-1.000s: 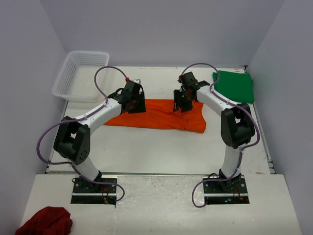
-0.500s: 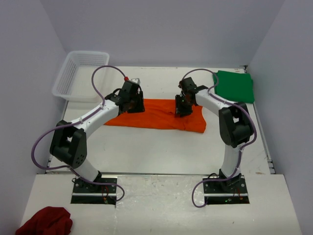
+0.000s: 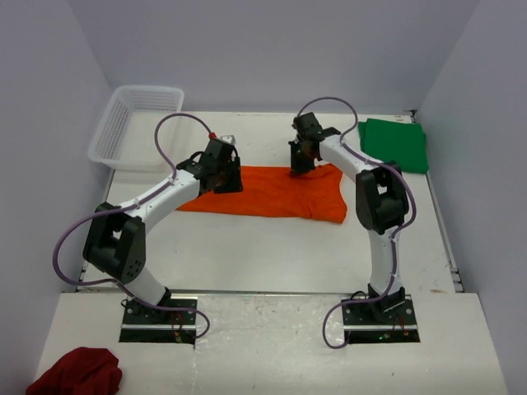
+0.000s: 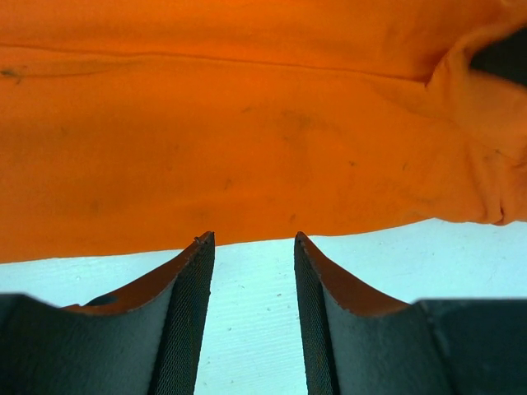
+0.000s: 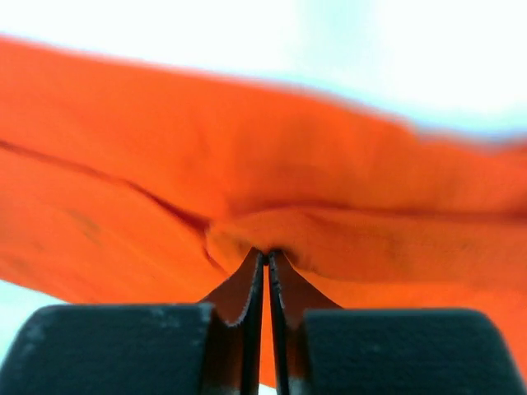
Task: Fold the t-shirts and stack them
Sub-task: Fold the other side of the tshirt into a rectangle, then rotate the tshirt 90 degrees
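Note:
The orange t-shirt (image 3: 276, 194) lies spread across the middle of the white table (image 3: 247, 247). The dark green t-shirt (image 3: 395, 145) sits folded at the far right. My left gripper (image 3: 224, 174) hovers over the left-middle part of the orange shirt. In the left wrist view my left gripper (image 4: 251, 240) stands open, bare table between its fingers, tips just at the hem of the orange cloth (image 4: 247, 123). My right gripper (image 3: 298, 163) is at the shirt's far edge. The right wrist view shows my right gripper (image 5: 265, 253) shut on a pinched fold of orange cloth (image 5: 288, 164).
A white mesh basket (image 3: 136, 123) stands at the far left corner. A dark red cloth (image 3: 74, 374) lies on the near shelf at the bottom left. Purple cables loop above both arms.
My right gripper has moved toward the far edge of the orange shirt and closed on a fold of it. The left gripper has stayed over the left-middle part of the shirt, still open.

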Controlling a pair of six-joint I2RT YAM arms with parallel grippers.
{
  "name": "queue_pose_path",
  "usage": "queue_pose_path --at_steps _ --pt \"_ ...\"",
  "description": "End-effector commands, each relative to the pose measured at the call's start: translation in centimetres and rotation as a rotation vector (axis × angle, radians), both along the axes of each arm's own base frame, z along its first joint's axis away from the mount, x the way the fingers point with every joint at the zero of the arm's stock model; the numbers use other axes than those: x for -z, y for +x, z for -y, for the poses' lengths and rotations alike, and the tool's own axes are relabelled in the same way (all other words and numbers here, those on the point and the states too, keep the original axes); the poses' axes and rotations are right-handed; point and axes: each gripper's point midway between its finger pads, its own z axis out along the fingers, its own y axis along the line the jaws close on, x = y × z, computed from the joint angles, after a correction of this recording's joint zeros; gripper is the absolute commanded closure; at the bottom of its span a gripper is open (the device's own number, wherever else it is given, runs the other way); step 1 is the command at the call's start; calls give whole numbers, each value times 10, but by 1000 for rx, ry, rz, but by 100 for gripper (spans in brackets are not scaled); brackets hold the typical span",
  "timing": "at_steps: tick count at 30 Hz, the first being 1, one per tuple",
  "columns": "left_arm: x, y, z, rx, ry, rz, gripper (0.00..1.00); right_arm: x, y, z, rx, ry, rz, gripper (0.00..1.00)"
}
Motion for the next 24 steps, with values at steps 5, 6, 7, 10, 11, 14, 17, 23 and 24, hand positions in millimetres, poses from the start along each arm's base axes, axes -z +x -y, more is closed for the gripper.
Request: queue_pose_path --at_steps 5,6,7,10,11,14,17,23,24 --pt "-13 -9 2 46 -21 40 55 -59 77 -24 -47 5 192 53" --pt "-13 -11 2 49 -23 39 55 -62 77 -26 -51 5 193 52" --pt "-14 -12 3 56 -25 41 55 -74 74 -24 -39 13 209 52" --pt "-19 -11 21 144 -71 58 56 -84 50 -4 15 -17 225 51" --pt "-23 -9 29 174 -95 67 57 -84 41 5 41 -32 220 51" --pt "-34 -2 65 286 -182 107 66 -69 -10 45 142 -127 174 53" --pt "-39 0 108 423 -257 112 89 -94 -45 62 193 -100 246 98" --pt "-37 -2 190 651 -331 110 100 -162 -103 91 243 -57 391 100" --pt "-36 -6 202 681 -346 104 100 -164 -115 97 248 -73 371 100"
